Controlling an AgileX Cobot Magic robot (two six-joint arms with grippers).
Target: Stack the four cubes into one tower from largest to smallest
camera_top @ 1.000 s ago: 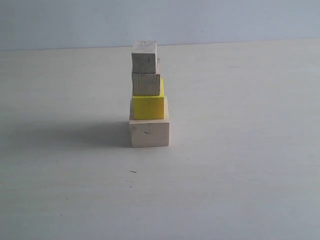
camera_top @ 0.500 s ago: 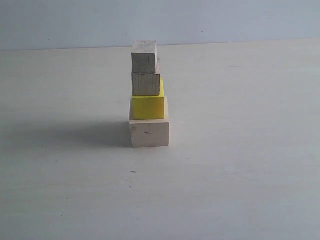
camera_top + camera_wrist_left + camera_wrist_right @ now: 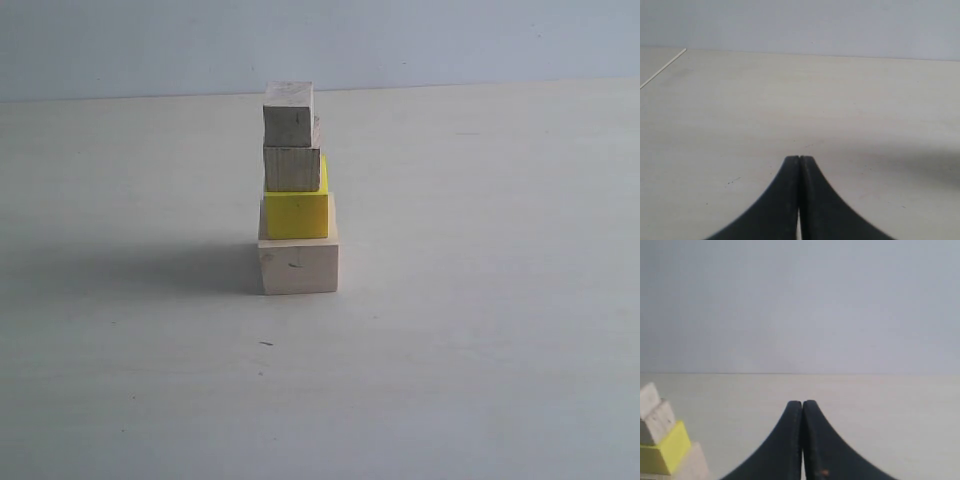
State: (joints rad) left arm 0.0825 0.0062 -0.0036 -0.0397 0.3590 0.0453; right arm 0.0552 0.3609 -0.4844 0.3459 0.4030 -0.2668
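Note:
One tower stands mid-table in the exterior view: the large pale wood cube [image 3: 299, 266] at the bottom, the yellow cube [image 3: 296, 214] on it, the brownish grained cube [image 3: 292, 168] above, and the smallest pale cube [image 3: 289, 114] on top. The right wrist view catches the same tower at its edge, with the yellow cube [image 3: 662, 452] under the brownish cube [image 3: 657, 421] and the smallest cube [image 3: 648, 397]. My left gripper [image 3: 799, 158] is shut and empty over bare table. My right gripper [image 3: 802, 402] is shut and empty, off to the side of the tower. Neither gripper shows in the exterior view.
The pale table [image 3: 480, 300] spreads around the tower, with a grey wall [image 3: 450, 40] behind it. A thin line [image 3: 662, 69] marks the table in the left wrist view. The tower casts a shadow [image 3: 150, 268] to its left.

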